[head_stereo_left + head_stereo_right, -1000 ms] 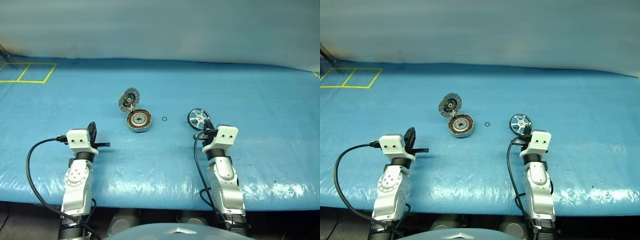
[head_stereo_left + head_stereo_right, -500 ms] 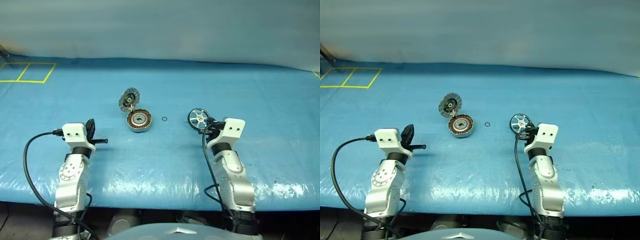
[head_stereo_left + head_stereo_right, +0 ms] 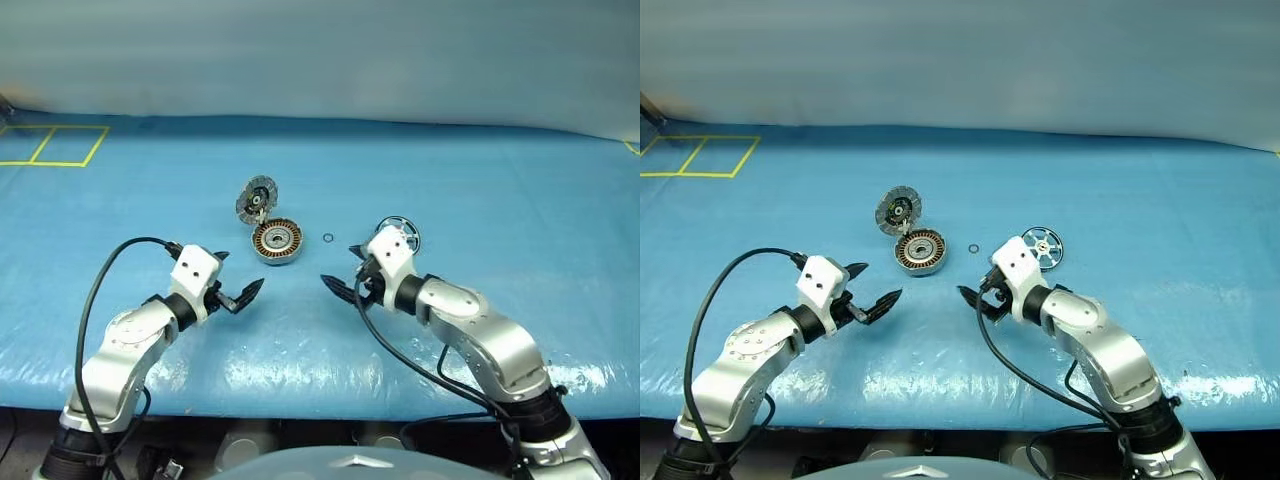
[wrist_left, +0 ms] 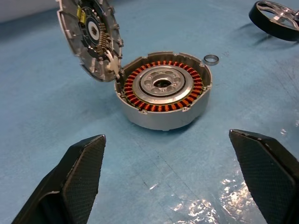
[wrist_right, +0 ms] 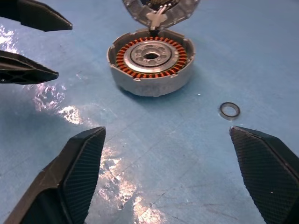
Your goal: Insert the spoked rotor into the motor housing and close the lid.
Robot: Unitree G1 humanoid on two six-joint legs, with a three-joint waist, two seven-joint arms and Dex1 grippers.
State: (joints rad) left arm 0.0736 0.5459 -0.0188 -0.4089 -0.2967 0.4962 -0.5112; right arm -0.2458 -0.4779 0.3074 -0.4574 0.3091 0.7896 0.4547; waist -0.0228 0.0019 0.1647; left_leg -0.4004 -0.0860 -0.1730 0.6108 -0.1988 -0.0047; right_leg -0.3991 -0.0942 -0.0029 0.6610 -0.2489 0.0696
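Now both grippers spread wide, empty, near the motor housing (image 3: 277, 241).
Left wrist view shows lid (image 4: 91, 38) ribs; small ring (image 5: 230, 110) lies right; spoked rotor (image 3: 1042, 244) behind right gripper (image 3: 341, 270); left gripper (image 3: 238, 279).

The motor housing (image 4: 163, 100) lies flat on the blue counter (image 3: 480, 180), open, its ring of copper-orange windings around a silver centre facing up. The lid (image 4: 91, 37) stands tilted up from the housing's far edge, ribbed inner face showing. The spoked rotor (image 3: 1042, 245), black-rimmed with silver spokes, lies apart to the housing's right.
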